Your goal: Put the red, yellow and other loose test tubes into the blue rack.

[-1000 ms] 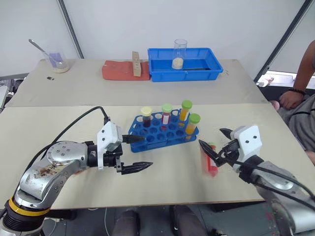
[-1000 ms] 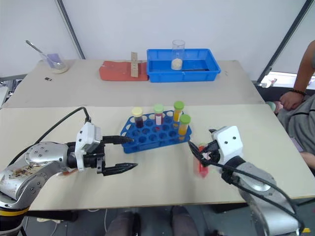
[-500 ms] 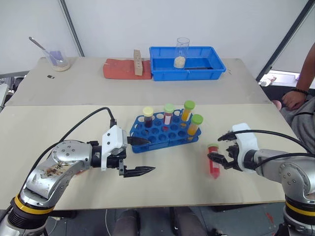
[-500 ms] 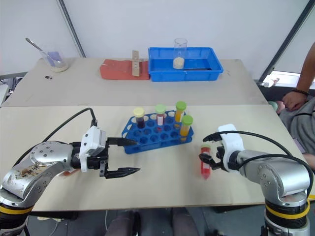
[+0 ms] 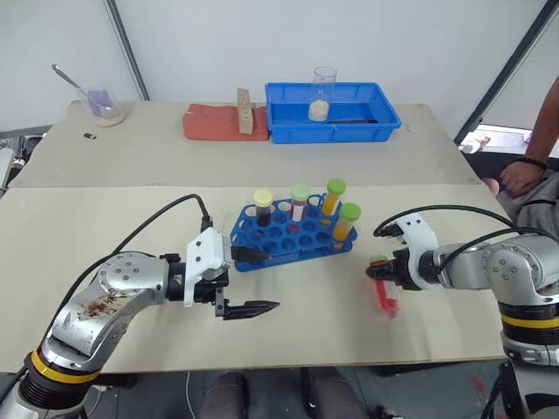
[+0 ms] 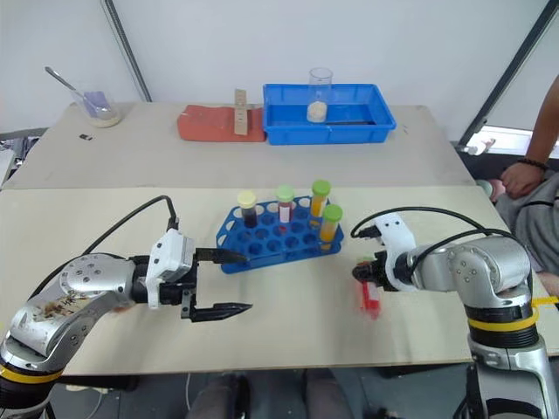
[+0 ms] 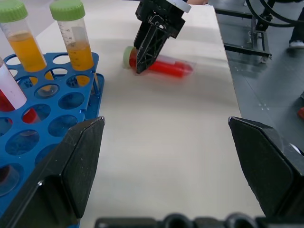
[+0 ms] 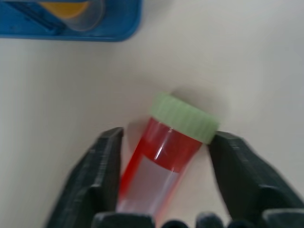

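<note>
The blue rack [image 5: 281,247] stands mid-table with several capped tubes upright in its back holes, two of them orange [image 5: 330,196]. A red test tube [image 5: 385,294] with a green cap lies on the table to the right of the rack. My right gripper [image 5: 382,273] points down onto its cap end, and the fingers [image 8: 107,166] are closing on the tube [image 8: 166,152] from both sides. My left gripper [image 5: 268,281] hovers open and empty at the rack's front left corner. The left wrist view looks past the rack [image 7: 52,118] to the red tube [image 7: 166,67].
At the back of the table sit a blue tray [image 5: 288,131] holding a glass beaker [image 5: 323,92], a red mat [image 5: 210,125] with a wooden block [image 5: 244,111], and a beaker with a spoon [image 5: 103,109]. A person's arm [image 5: 528,166] shows at the right edge.
My right gripper tipped down over the red tube and began closing around its cap end; the tube shifted slightly. The left gripper stayed put and open.
</note>
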